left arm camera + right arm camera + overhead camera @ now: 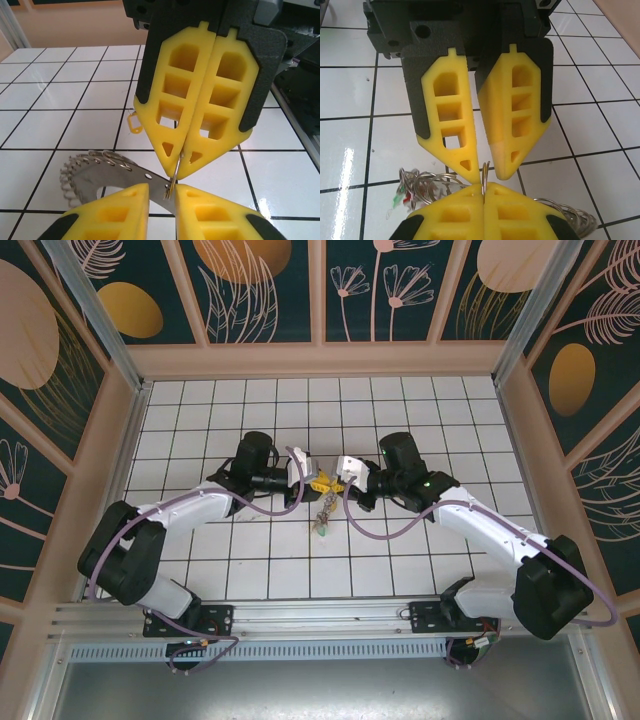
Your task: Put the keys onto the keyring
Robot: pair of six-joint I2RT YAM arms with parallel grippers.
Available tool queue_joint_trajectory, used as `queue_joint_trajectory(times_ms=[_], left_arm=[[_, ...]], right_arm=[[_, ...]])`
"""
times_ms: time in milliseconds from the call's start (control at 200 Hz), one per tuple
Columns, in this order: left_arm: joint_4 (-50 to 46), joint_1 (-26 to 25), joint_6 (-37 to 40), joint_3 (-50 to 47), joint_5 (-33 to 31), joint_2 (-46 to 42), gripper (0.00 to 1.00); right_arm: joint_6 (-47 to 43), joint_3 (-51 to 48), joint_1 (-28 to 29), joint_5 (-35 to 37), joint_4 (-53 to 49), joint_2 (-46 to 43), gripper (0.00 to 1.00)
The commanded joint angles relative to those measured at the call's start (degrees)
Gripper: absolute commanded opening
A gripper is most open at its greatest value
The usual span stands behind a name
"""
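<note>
Arms are reaching inward, fingertips meeting — right gripper (pixel 179 170) is pinching the keyring (pixel 90 170) (by a thin wire loop), left gripper (pixel 488 167) is straddling that loop, slightly parted; keys (pixel 400 199) are bunching just beneath.

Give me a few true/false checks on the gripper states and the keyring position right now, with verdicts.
1. The right gripper is shut on a thin wire loop. True.
2. The left gripper is fully closed. False: its fingers stand slightly apart, with the loop between them.
3. The two grippers face each other tip to tip. True.
4. The keyring lies far from both grippers. False: it sits right at their fingertips.
</note>
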Motion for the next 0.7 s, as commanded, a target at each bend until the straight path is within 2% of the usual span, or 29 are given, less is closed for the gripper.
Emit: queue_joint_trajectory(times_ms=[0, 240, 380, 420, 530, 696], left_arm=[[-1.1, -0.4, 1.2, 1.8, 2.3, 0.8, 0.19], [-0.5, -0.5, 0.0, 2.5, 4.1, 1.4, 0.16], [-1.1, -0.4, 0.4, 2.6, 3.8, 1.7, 0.05], [-0.9, -0.5, 0.4, 2.5, 4.0, 1.6, 0.0], [1.7, -0.5, -0.8, 1.4, 4.3, 1.1, 0.0], [12.2, -0.4, -5.7, -2.7, 5.2, 0.0, 0.0]], right_arm=[[0.0, -0.1, 0.3, -3.3, 3.4, 0.1, 0.0], [0.4, 0.1, 0.4, -3.5, 3.2, 0.5, 0.0], [1.0, 0.0, 0.3, -3.8, 3.8, 0.5, 0.01], [1.1, -0.2, 0.2, -3.6, 4.0, 0.3, 0.02], [1.7, -1.6, -0.3, -2.0, 4.8, -0.4, 0.09], [4.0, -6.6, -2.5, -2.2, 9.5, -3.0, 0.19]])
